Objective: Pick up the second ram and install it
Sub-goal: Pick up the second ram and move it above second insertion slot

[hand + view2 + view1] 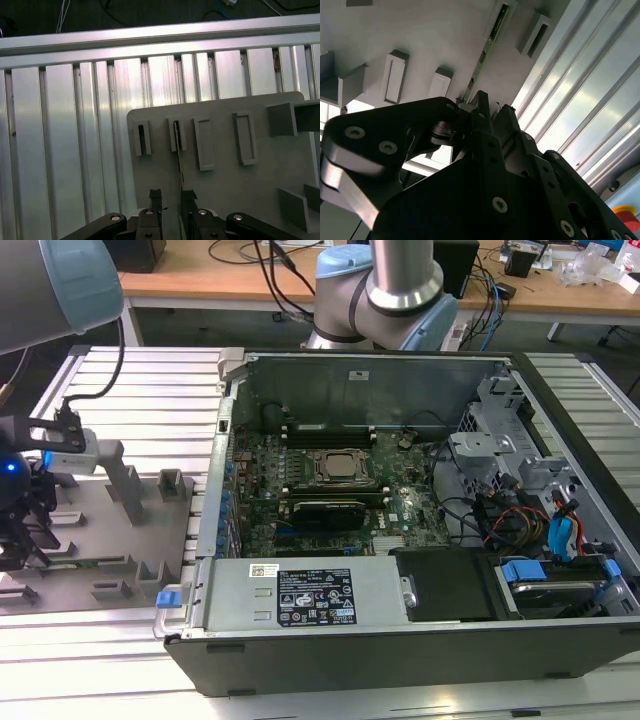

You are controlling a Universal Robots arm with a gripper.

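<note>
Jaws low over the grey tray, second ram between them.
I'm seeing the jaws apart, 1 finger on each side of the stick's near end; it stands on edge in its tray slot, running straight ahead of the jaws. Contact, I can't tell.

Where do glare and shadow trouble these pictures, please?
Second wrist view: the ribbed aluminium table glares white, and the black claw is a backlit near-silhouette. First wrist view: even light, with bright streaks along the table's ribs. Exterior view: the open black computer case is dim inside, the table around it bright.
</note>
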